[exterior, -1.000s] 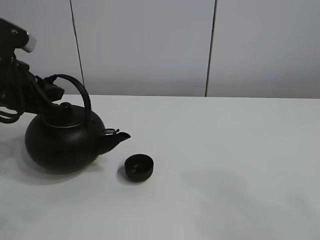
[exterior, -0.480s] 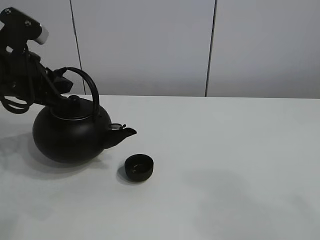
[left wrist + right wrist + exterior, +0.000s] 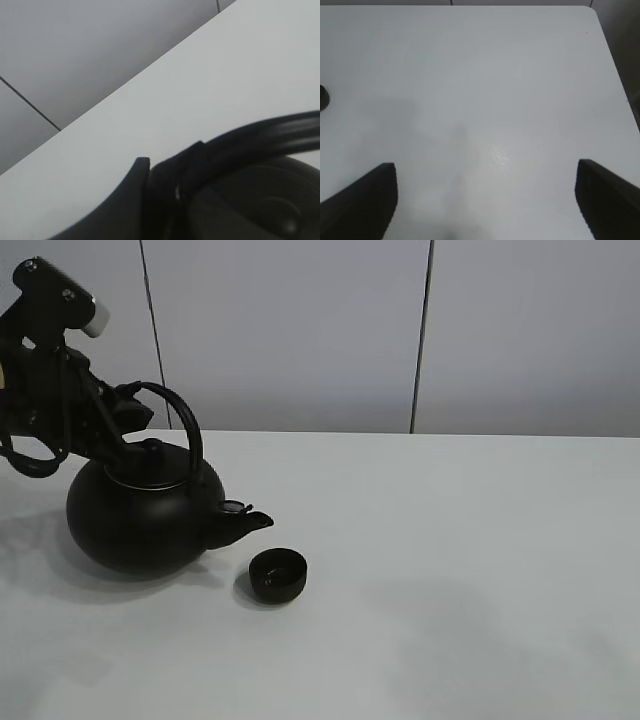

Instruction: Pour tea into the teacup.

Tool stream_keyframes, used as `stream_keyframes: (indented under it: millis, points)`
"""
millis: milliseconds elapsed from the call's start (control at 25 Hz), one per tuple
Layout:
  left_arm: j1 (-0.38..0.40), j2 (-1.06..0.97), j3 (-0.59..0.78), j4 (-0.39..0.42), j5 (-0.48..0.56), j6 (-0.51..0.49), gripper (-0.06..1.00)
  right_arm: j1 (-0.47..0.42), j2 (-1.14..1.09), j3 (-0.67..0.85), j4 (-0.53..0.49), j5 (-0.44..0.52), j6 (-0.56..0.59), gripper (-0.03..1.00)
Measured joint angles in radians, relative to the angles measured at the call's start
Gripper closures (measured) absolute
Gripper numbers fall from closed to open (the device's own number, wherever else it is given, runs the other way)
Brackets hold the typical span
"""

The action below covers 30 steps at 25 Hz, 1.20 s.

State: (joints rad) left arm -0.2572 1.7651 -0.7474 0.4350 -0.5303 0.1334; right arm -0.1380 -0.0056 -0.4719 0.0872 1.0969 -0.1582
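The small black teacup (image 3: pixel 277 574) stands on the white table (image 3: pixel 450 540), left of the middle. The big black kettle (image 3: pixel 140 520) hangs just left of it, tipped a little, with its spout (image 3: pixel 250 523) pointing right and slightly up, its tip by the cup's far rim. No liquid stream shows. My left gripper (image 3: pixel 128 408) is shut on the kettle's arched handle (image 3: pixel 185 420). In the left wrist view the handle (image 3: pixel 260 135) runs through the dark fingers (image 3: pixel 142 172), with the lid (image 3: pixel 270 205) below. My right gripper (image 3: pixel 487 200) is open and empty over bare table. A dark sliver of the cup (image 3: pixel 322 97) shows at that view's edge.
A grey panelled wall (image 3: pixel 300 330) rises behind the table's far edge. The table's right edge (image 3: pixel 615 75) shows in the right wrist view. My right arm is out of the exterior high view.
My left gripper has lifted the kettle off the table and carried it right, toward the teacup. The spout has since tipped downward. The teacup has not moved.
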Motion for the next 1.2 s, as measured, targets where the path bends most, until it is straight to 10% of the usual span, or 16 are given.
stream_keyframes:
  millis: [1200]
  points:
    - [-0.023, 0.018, -0.038, 0.003, 0.019, 0.054, 0.85, 0.000, 0.000, 0.000, 0.000, 0.000, 0.000, 0.31]
